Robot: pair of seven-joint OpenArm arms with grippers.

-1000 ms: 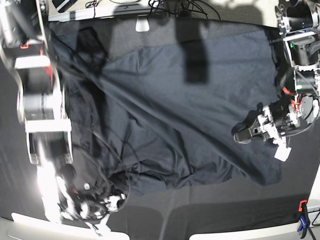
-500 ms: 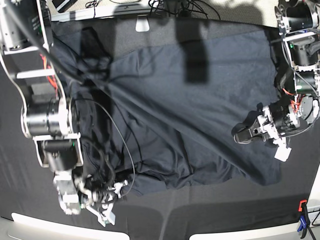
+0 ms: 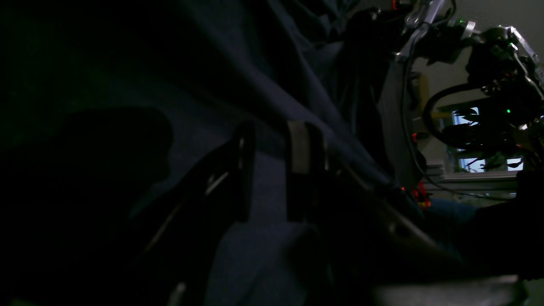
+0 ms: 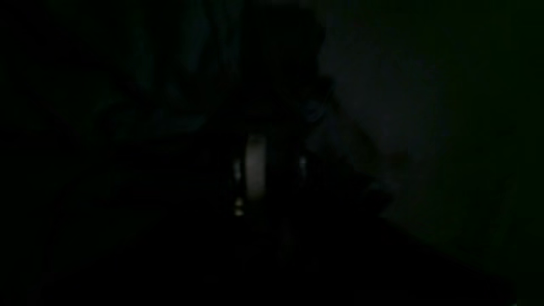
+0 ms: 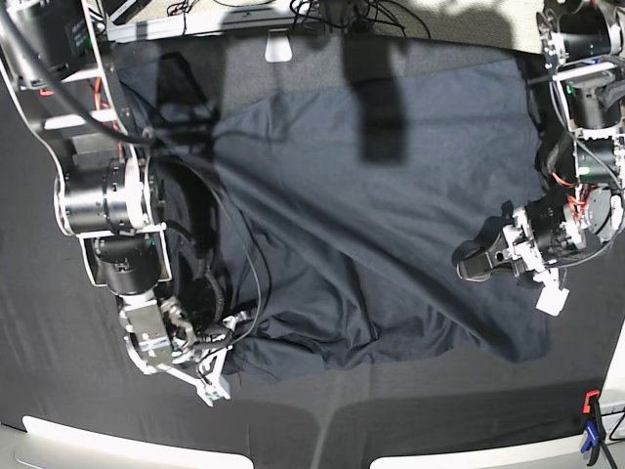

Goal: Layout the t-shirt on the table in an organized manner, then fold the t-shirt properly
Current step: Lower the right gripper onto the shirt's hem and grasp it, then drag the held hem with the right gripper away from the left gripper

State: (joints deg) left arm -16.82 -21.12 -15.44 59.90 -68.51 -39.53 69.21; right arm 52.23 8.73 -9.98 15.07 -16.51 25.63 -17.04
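The dark t-shirt (image 5: 352,225) lies spread and creased over the table (image 5: 410,420), with one long ridge running from upper left to lower right. My left gripper (image 5: 471,266) rests at the shirt's right edge. In the left wrist view its two fingers (image 3: 301,165) stand a little apart with nothing between them. My right gripper (image 5: 227,344) is low on the shirt's bunched lower-left hem. The right wrist view is nearly black: only one pale finger pad (image 4: 255,165) shows, so its jaws cannot be read.
Orange and blue clamps (image 5: 591,418) grip the table cloth at the lower right corner. A white block (image 5: 278,47) and cables lie along the far edge. The right arm's black cables (image 5: 244,264) loop over the shirt's left side.
The right arm has swung in from the lower-left corner toward the shirt's lower-left hem and come down onto it. The left arm and its gripper have stayed put.
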